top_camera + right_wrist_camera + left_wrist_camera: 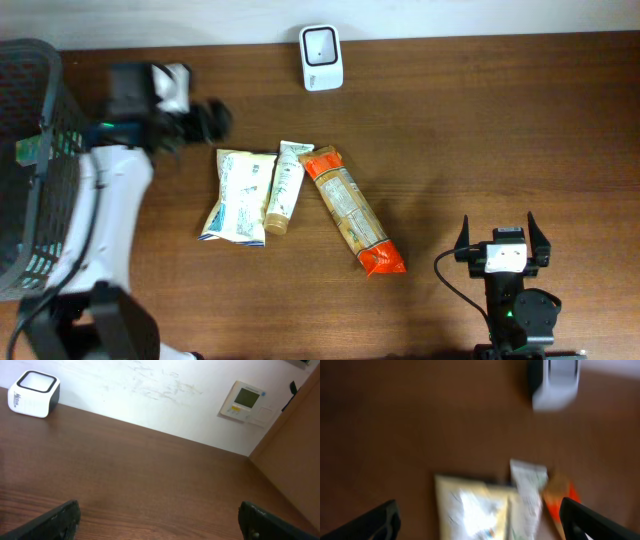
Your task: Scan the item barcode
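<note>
Brown wood-grain surface carries three packaged items in a loose row at its middle. There is one pale yellow pouch, one white tube with a tan cap lying against the pouch's right edge, and one long orange packet angled away just right of the tube. One white scanner stands at the far edge, well apart from all three. One dark mesh basket sits at the left side, cut off by the frame. There are two arms with one tool each.

Print on the items is too small to read, so which face bears a barcode I cannot tell. The left wrist view is badly smeared, with pouch, tube, packet corner and scanner showing only as soft shapes. From overhead the left tool is itself a blur.

The left arm reaches from the near-left corner up past the basket, its tool pointing right, left of the pouch and apart from it. Its fingers stand at opposite edges of the wrist view, released and empty. The right tool sits at the near right over its folded arm, pointing to the far edge, released, grasping nothing, well apart from the items
</note>
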Controlling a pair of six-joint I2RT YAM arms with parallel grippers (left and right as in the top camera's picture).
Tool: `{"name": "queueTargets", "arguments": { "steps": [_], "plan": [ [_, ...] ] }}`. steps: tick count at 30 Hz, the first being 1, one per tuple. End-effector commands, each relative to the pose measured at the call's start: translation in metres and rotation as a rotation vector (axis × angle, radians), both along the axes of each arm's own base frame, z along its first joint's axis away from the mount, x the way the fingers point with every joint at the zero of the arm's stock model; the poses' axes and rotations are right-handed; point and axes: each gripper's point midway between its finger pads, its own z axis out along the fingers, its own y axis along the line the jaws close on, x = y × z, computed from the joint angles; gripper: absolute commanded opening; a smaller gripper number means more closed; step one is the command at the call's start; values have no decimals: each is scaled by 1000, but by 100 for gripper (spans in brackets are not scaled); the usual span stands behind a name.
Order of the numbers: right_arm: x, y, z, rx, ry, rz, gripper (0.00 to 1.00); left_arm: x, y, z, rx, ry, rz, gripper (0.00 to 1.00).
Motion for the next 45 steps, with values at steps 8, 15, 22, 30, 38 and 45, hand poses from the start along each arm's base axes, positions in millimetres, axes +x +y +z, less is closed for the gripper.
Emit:
{"name": "queueTargets", "arguments": {
  "steps": [8, 15, 22, 30, 38, 45],
  "plan": [
    [0, -3, -4, -4, 7, -19, 99, -15, 237, 56, 313, -105, 505, 100],
    [0, -3, -4, -4, 7, -19, 99, 0, 264, -42, 266, 79, 508, 89],
    [0, -3, -4, -4, 7, -19, 99, 5, 256, -52, 220, 84, 469, 85],
    [0, -3, -4, -4, 7, -18, 99, -11, 239, 106, 269, -254, 463, 92],
    [0, -3, -4, -4, 7, -19, 99, -85, 346, 90, 185, -192, 802, 90],
    [0, -3, -4, -4, 7, -19, 99, -45, 363, -28, 137, -26, 613, 89]
  ]
}}
